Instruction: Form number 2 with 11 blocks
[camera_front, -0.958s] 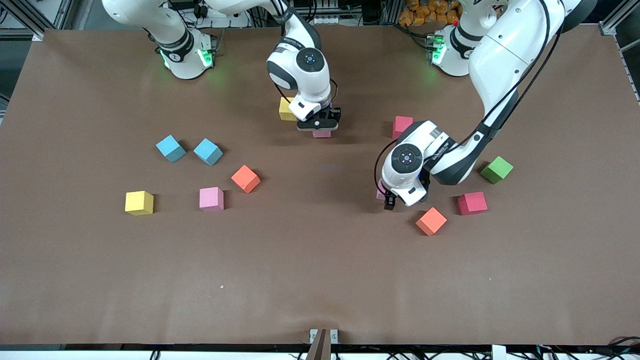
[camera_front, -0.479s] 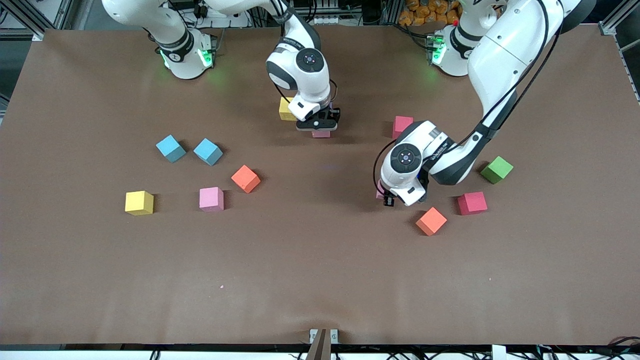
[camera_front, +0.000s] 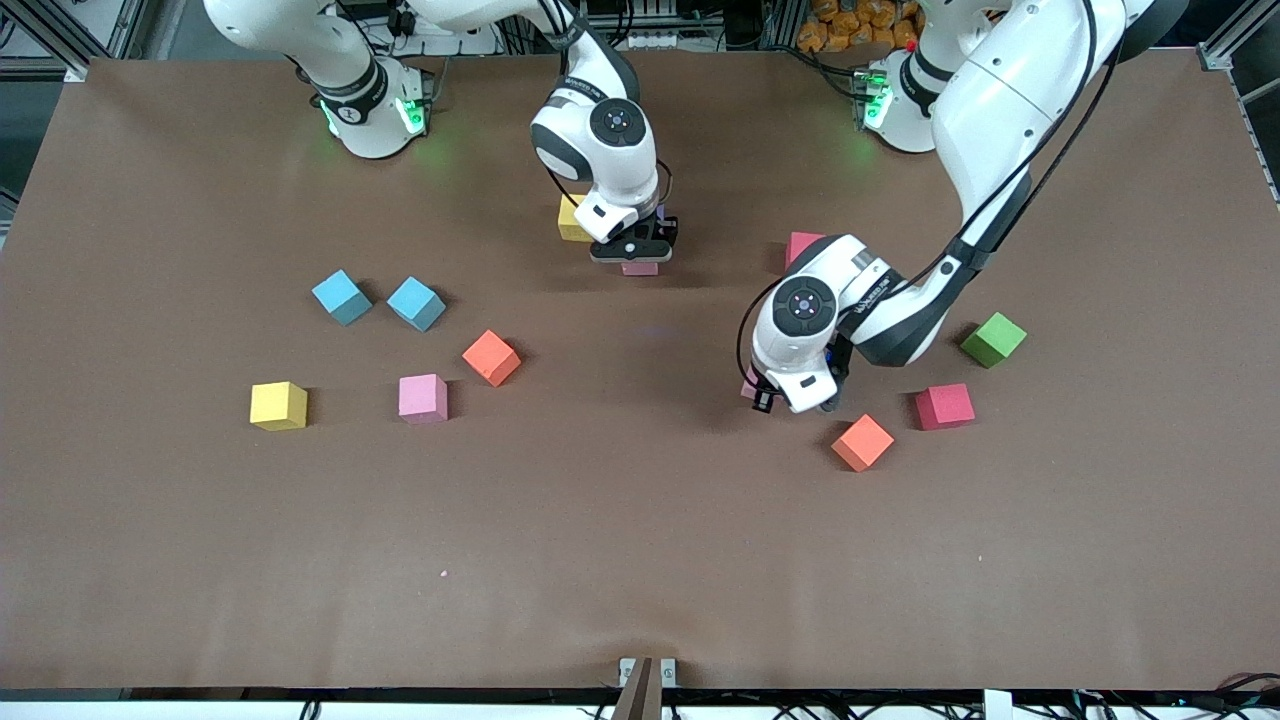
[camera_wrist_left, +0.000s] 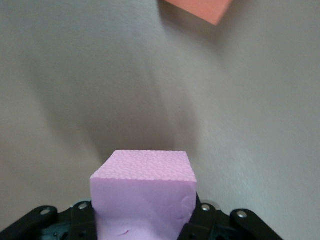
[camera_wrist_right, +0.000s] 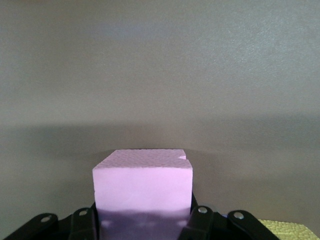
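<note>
The left gripper is clamping a purple block just above the table, near the orange block. The right gripper is gripping another purple block, just beside the yellow block and well apart from that orange block.

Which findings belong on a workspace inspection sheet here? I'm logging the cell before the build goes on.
Surface: brown table, flat.
Job's things: scattered singly: yellow cube, pink cube, orange cube, second orange cube, red cube, green cube; no digit formed.
Also the job's: two light blue cubes.
Grippers: left claw shut on purple cube; right claw shut on another purple cube, beside second yellow cube.
Cables: black cable along left arm.
Surroundings: metal framing, wiring past the bases.
</note>
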